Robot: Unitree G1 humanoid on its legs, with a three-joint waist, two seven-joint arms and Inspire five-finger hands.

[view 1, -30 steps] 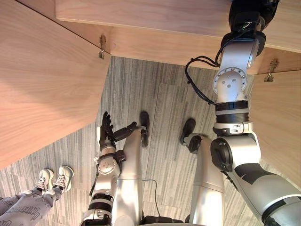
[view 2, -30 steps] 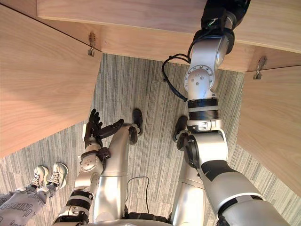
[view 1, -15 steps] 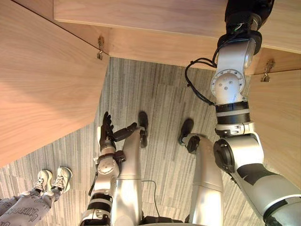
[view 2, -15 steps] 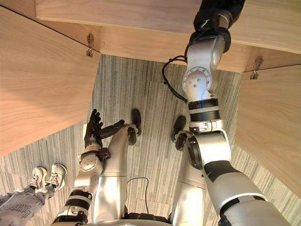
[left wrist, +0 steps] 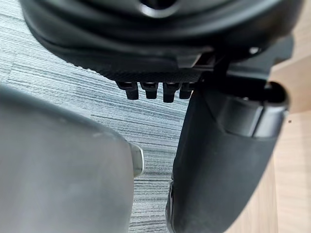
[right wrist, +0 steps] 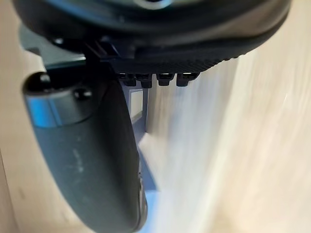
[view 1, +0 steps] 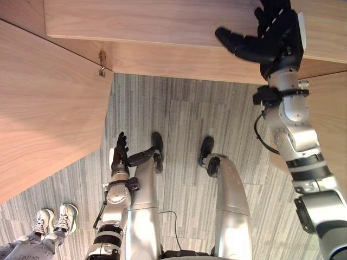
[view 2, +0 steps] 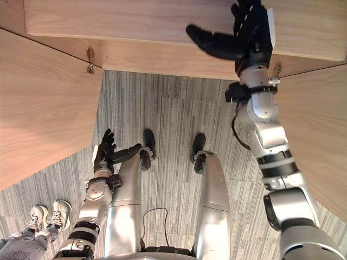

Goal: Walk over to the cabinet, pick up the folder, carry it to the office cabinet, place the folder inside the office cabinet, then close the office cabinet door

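right hand [view 1: 277, 42]: raised far right against the cabinet [view 1: 162, 21] front edge, fingers straight and spread, thumb stretched left, holding nothing.
left hand [view 1: 119, 158]: low, near left, beside the leg; fingers straight and apart, empty.
folder [right wrist: 137, 109]: possibly the pale blue-white shape past the right thumb in the wrist view; too blurred to tell for sure.
left door [view 1: 49, 108]: swung open, hinge [view 1: 102, 62] at its far corner.
right door [view 1: 332, 119]: open, just behind the right arm.
carpet [view 1: 179, 119]: grey, striped, between the doors.
shoes [view 1: 54, 215]: a person's, near left.
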